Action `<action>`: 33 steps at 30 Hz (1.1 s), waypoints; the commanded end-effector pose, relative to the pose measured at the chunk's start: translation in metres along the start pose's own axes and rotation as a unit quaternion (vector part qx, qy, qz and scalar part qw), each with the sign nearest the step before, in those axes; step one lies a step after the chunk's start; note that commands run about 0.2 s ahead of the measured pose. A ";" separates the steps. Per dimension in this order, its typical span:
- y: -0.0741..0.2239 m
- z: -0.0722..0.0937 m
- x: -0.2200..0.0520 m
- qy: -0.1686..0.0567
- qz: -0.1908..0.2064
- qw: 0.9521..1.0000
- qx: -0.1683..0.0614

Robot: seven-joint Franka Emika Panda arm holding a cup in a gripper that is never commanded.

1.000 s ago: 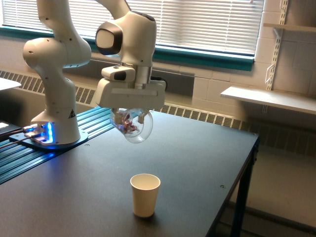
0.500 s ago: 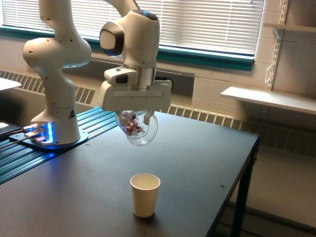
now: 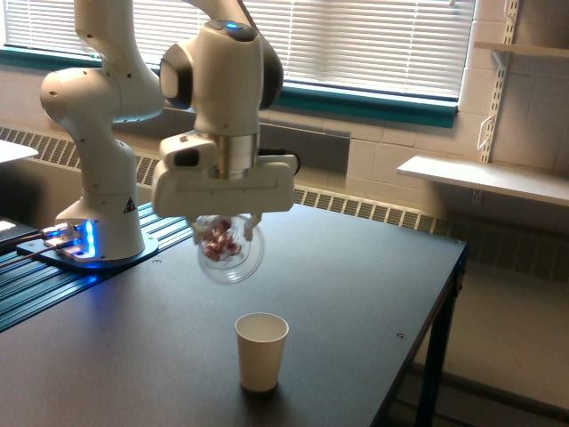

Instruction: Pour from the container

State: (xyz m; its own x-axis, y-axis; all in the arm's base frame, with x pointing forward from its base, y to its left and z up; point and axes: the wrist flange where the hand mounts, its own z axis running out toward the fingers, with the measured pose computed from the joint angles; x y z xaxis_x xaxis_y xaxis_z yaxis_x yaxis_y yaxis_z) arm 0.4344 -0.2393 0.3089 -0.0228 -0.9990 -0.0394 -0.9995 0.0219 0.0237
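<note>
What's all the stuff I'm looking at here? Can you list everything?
container: one, clear, held tilted in the air above the table
candies: several, pink and white, inside the container
paper cup: one, cream, upright on the table, below the container
table: one, dark
shelves: two, pale, wall at the exterior view's right
blinds: white, over the window
robot arm: one, white, base lit blue
gripper: one, white, fingers closed on the container

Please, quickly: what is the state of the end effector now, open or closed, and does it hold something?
End effector: closed on the clear container with pink-and-white candies inside, held in the air above the table.
</note>
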 end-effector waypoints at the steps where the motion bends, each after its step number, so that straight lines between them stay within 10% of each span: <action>1: -0.008 0.003 0.019 -0.007 0.010 1.000 -0.014; 18: -0.052 0.015 0.024 -0.013 0.014 0.999 -0.026; 33: -0.062 0.041 -0.026 -0.060 -0.001 0.996 -0.062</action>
State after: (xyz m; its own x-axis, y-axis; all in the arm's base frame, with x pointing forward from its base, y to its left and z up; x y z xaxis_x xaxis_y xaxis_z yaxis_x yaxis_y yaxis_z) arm 0.4939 -0.2318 0.2767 -0.0362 -0.9919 -0.1218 -0.9922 0.0212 0.1227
